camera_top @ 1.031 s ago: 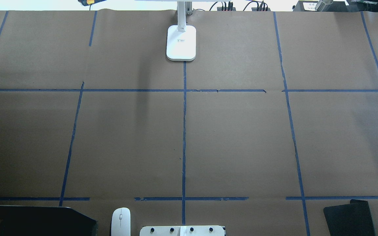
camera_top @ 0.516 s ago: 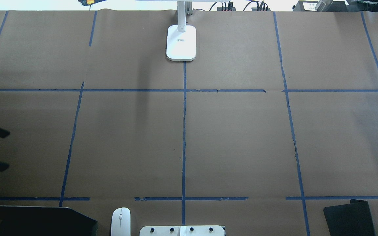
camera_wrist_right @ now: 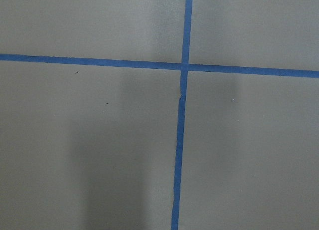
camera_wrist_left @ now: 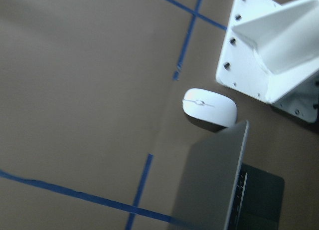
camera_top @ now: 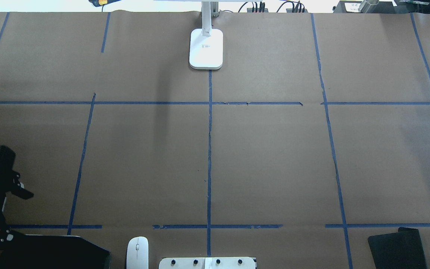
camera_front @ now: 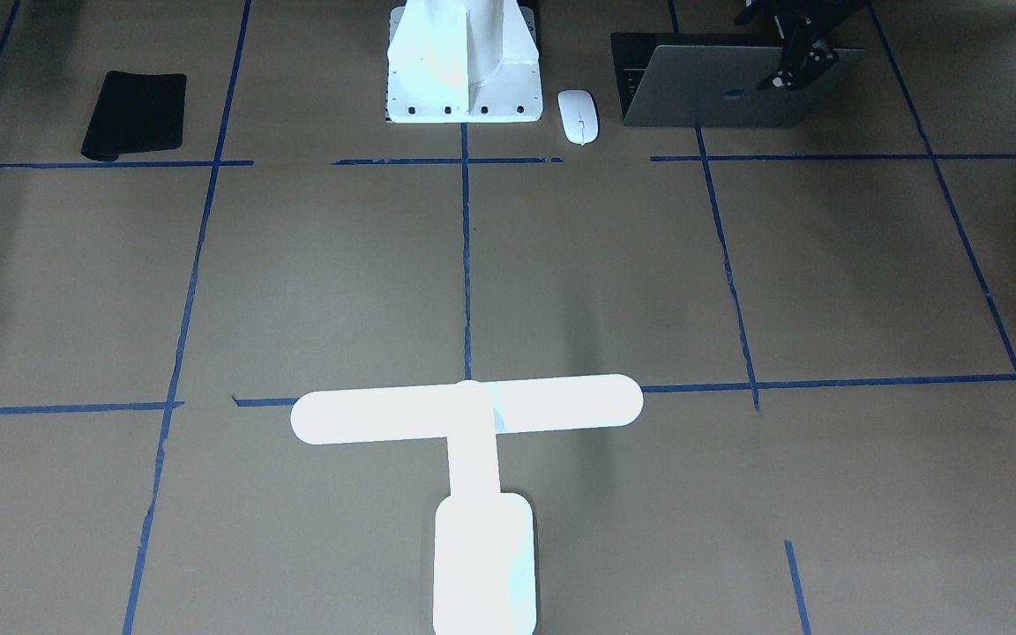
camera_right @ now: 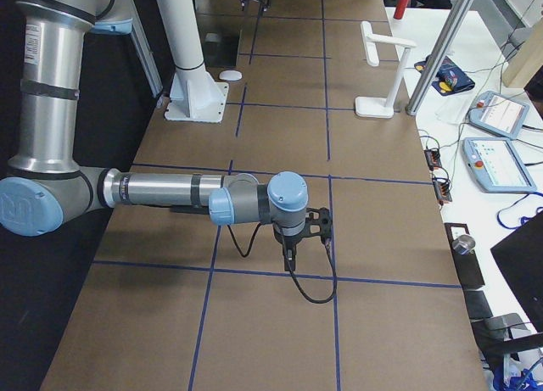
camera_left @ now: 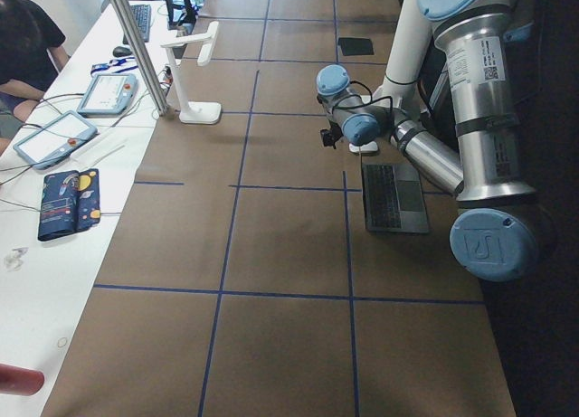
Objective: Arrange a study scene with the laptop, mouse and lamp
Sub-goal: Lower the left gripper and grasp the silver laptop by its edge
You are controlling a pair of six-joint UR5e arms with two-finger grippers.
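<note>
The grey laptop (camera_front: 720, 84) stands half open at the robot's side of the table; it also shows in the overhead view (camera_top: 50, 250) and the left wrist view (camera_wrist_left: 214, 175). The white mouse (camera_front: 578, 115) lies between the laptop and the pedestal, and shows in the overhead view (camera_top: 137, 252) and the left wrist view (camera_wrist_left: 209, 107). The glowing lamp (camera_front: 468, 410) stands at the far middle edge, its base (camera_top: 206, 48) on the centre line. My left gripper (camera_top: 17, 216) is open and empty, just over the laptop's lid edge (camera_front: 801, 69). My right gripper (camera_right: 310, 226) hovers over bare table; it is open and empty.
A black mouse pad (camera_top: 396, 248) lies at the near right. The white arm pedestal (camera_top: 207, 262) stands at the near middle. Blue tape lines (camera_top: 209, 149) grid the brown paper. A side desk with tablets (camera_right: 501, 115) runs along the far edge.
My left gripper has come in from the overhead view's left edge and moved toward the near edge, down to the laptop, staying open. Laptop, mouse and lamp have not moved.
</note>
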